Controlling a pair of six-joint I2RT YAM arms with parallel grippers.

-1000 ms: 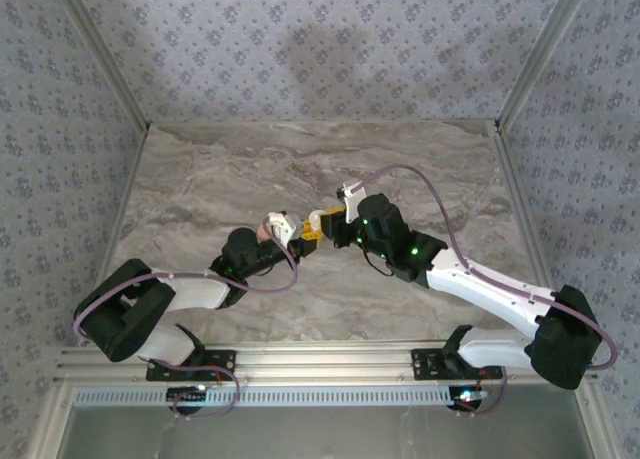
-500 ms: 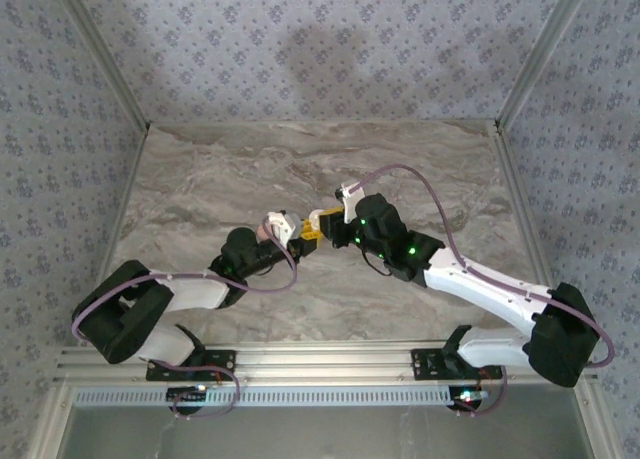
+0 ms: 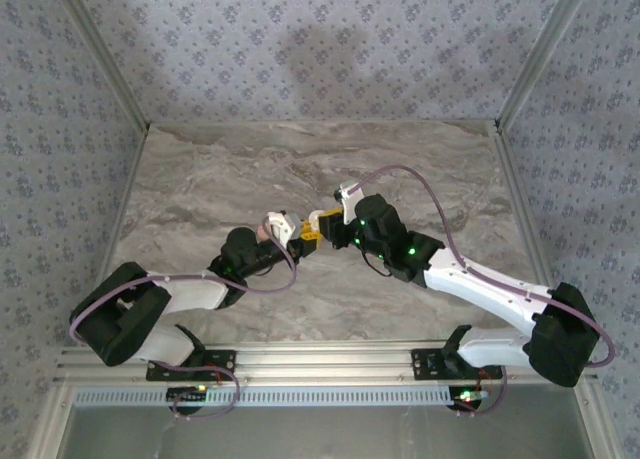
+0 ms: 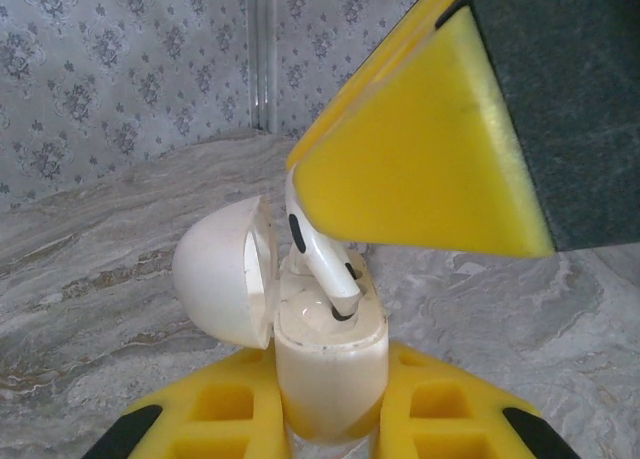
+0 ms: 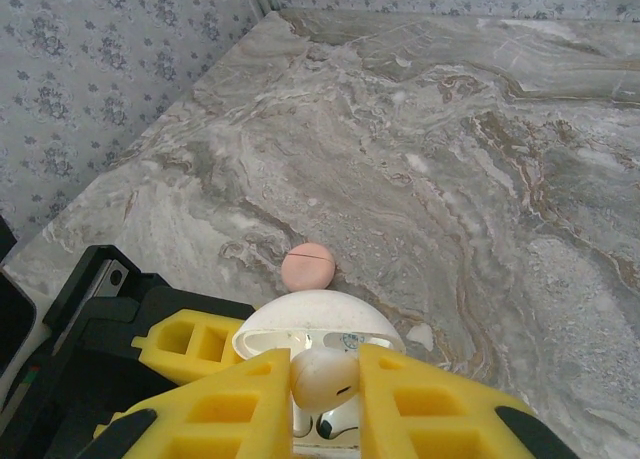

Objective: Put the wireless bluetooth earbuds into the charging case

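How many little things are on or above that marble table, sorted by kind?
earbud, white: 2
charging case, white, lid open: 1
pink disc: 1
Total: 4

free: far table (image 3: 420, 159) bare marble | blocked: 1 pink disc (image 5: 311, 267) just behind open case lid (image 5: 320, 314)

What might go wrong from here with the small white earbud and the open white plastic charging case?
The small white earbud meets the white plastic charging case tilted, stem first; pushing may jam it or twist it out of the right gripper. The left gripper pinches the case low down, so a push could tip it. The open lid beside the earbud might get knocked.
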